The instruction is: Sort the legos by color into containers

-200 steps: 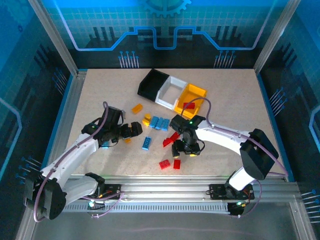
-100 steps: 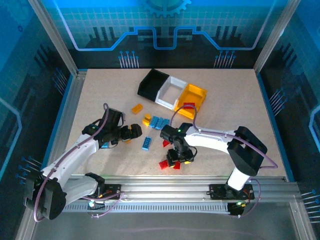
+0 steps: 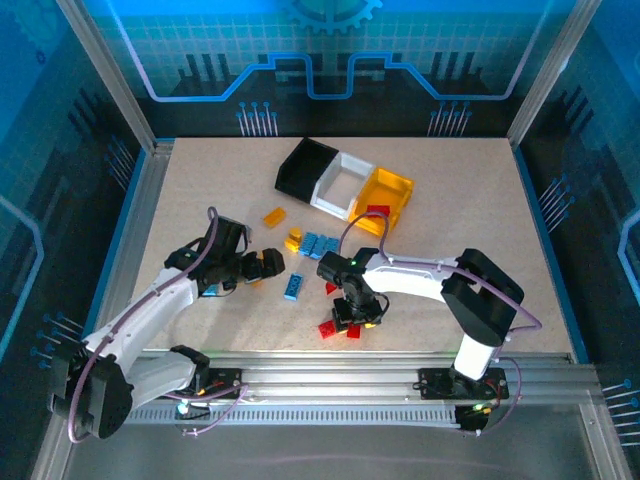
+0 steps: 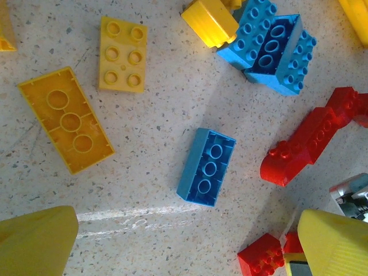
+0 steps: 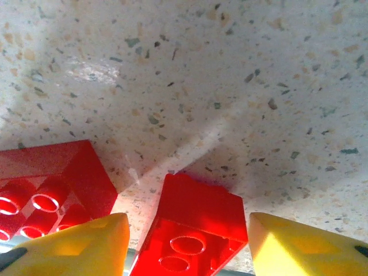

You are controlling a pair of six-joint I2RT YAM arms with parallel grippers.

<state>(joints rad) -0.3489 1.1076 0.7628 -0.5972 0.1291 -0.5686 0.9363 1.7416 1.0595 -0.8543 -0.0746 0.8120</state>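
Observation:
My right gripper (image 3: pixel 352 316) hangs low over two red legos (image 3: pixel 328 330) near the front of the table. In the right wrist view its yellow fingers (image 5: pixel 75 244) straddle one red lego (image 5: pixel 198 221), open, with a gap on each side; a second red lego (image 5: pixel 52 184) lies to the left. My left gripper (image 3: pixel 268 264) is open and holds nothing. A single blue lego (image 4: pixel 206 167) lies just ahead of its fingertips (image 4: pixel 34 244). The containers stand at the back: black (image 3: pixel 292 172), white (image 3: pixel 345 183), yellow-orange (image 3: pixel 392 190).
Loose legos lie mid-table: a blue cluster (image 3: pixel 320 244), yellow ones (image 3: pixel 274 216) and a long red piece (image 4: pixel 310 144). A red lego (image 3: pixel 377 211) rests inside the yellow-orange bin. Bare table (image 3: pixel 480 220) stretches to the right. Metal frame rails border the table.
My right arm has swung left and toward the front edge, coming down over the two red legos, and its jaws have narrowed. The left arm has stayed still.

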